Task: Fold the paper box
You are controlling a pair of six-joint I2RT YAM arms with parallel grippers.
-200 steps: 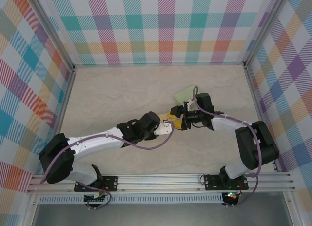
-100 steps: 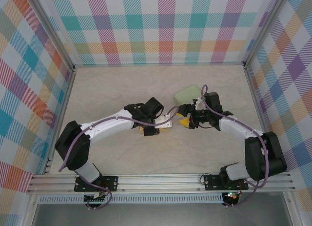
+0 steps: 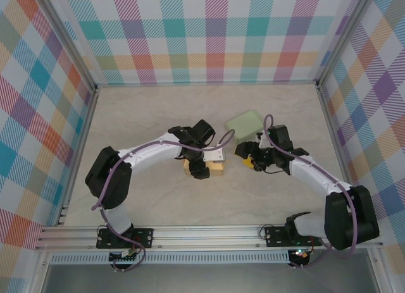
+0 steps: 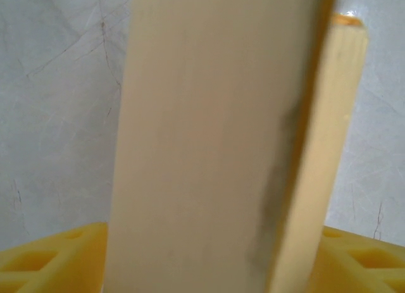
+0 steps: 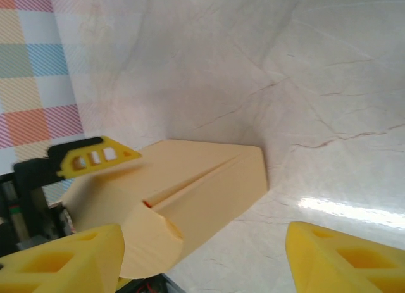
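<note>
The paper box [image 3: 218, 169], tan and folded into a block, rests on the table at the middle. My left gripper [image 3: 202, 168] is over its left side. In the left wrist view the paper box [image 4: 215, 147] stands between the two yellow fingertips [image 4: 50, 261], with the jaws spread wide on either side; contact cannot be made out. My right gripper [image 3: 249, 157] hangs just right of the box, open and apart from it. From the right wrist, the paper box [image 5: 196, 185] lies ahead of the open right gripper [image 5: 205, 236], nothing between its fingers.
A pale green box [image 3: 245, 123] lies behind the right gripper. Checked walls close in the table [image 3: 145, 122] on three sides. Both arms reach toward the centre from the near rail.
The left jaws have spread wide and the left gripper has stayed over nearly the same spot. The right gripper has backed off to the right, away from the box.
</note>
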